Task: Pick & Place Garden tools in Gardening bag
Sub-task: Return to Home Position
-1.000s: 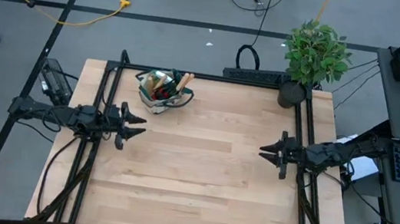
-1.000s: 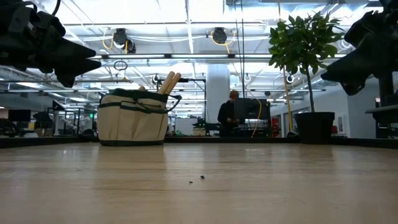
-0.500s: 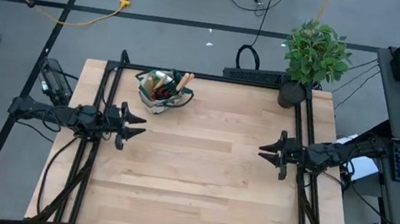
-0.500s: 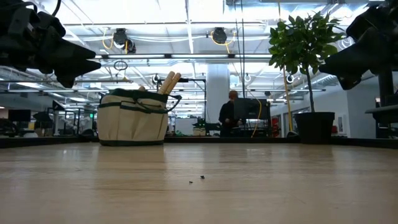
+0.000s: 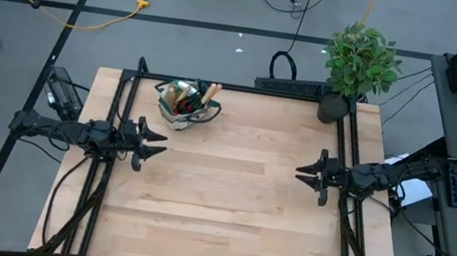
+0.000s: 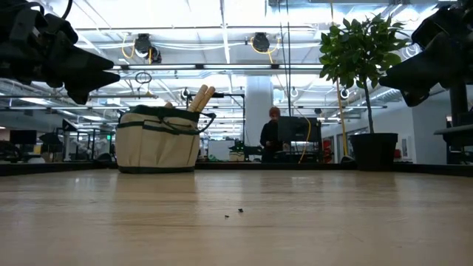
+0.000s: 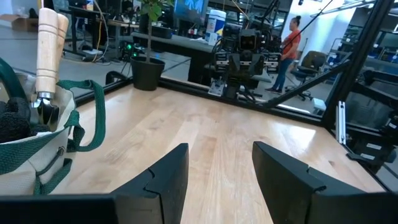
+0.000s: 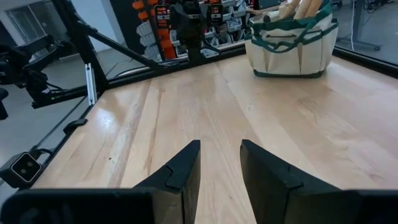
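Standing near the far edge of the worktop, toward its left, the gardening bag is not touched by either arm. The left gripper hovers over the left edge just nearer than the bag, its jaws apart and holding nothing. The right gripper hovers over the right edge, well apart from the bag, its jaws also apart and holding nothing. Between the two grippers the bare wood runs open from the middle to the near edge, with only a few dark specks on it. A potted plant stands at the far right corner. Inside the bag, two wooden handles stick up above the green-trimmed rim, with dark and red items packed beside them.
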